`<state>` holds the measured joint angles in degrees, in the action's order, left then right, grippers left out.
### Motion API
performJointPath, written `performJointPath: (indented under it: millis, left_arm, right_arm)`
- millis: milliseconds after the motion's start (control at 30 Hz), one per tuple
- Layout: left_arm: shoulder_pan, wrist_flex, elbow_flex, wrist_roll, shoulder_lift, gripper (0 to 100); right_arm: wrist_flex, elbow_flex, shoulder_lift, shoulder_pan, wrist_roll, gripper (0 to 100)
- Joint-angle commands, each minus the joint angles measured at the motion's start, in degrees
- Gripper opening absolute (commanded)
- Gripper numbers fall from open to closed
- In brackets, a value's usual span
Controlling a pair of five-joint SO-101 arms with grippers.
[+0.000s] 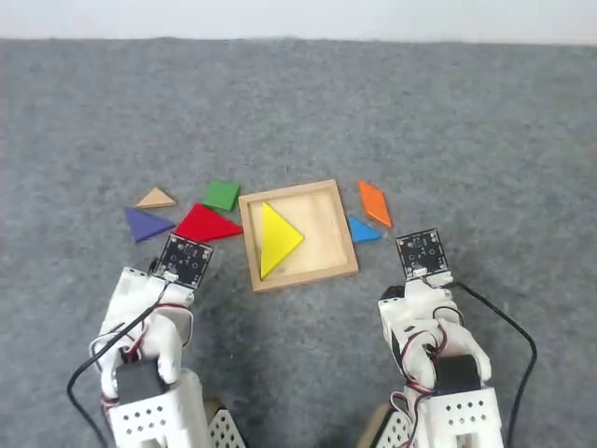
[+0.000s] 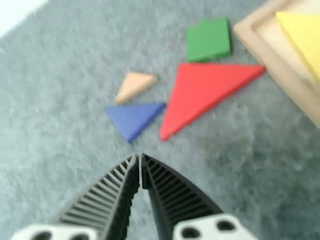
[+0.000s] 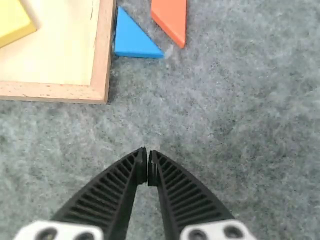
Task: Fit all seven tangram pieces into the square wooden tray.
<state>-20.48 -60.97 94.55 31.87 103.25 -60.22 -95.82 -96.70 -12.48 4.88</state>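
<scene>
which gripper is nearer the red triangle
Left. The left gripper is just short of the red triangle, on the same side of the tray; the right gripper is across the tray, near the light blue triangle.

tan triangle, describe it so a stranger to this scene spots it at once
From the square wooden tray, look at the four loose pieces on its left. The small tan triangle lies beside the dark blue triangle, on its far side. It alone is pale, and smallest.
</scene>
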Motion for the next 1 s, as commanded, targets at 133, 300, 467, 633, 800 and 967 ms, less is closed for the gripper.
performJointPath:
  millis: [133, 300, 467, 633, 800, 967]
  left_arm:
    - [4.3, 2.7, -20.6, -7.5, -17.8, 2]
    - [12.0, 2.7, -37.1, -12.2, -46.1, 2]
    - [16.8, 2.7, -50.9, -12.1, -71.1, 2]
    - [16.8, 2.5, -62.2, -12.5, -89.2, 2]
    - [16.7, 2.4, -66.1, -20.4, -100.3, 7]
    - [13.6, -0.3, -67.4, -23.6, -99.9, 7]
  right_arm:
    - [-0.7, -1.0, -1.1, -0.5, -0.8, 1.8]
    - [-0.7, -1.0, -1.1, -0.5, -0.7, 1.8]
    - [-0.7, -1.0, -1.1, -0.5, -0.5, 1.8]
    - [-0.7, -1.0, -1.1, -0.5, -0.5, 1.8]
    - [-0.7, -1.0, -1.1, -0.5, -0.5, 1.8]
    - [-0.7, -1.0, -1.1, -0.5, -0.5, 1.8]
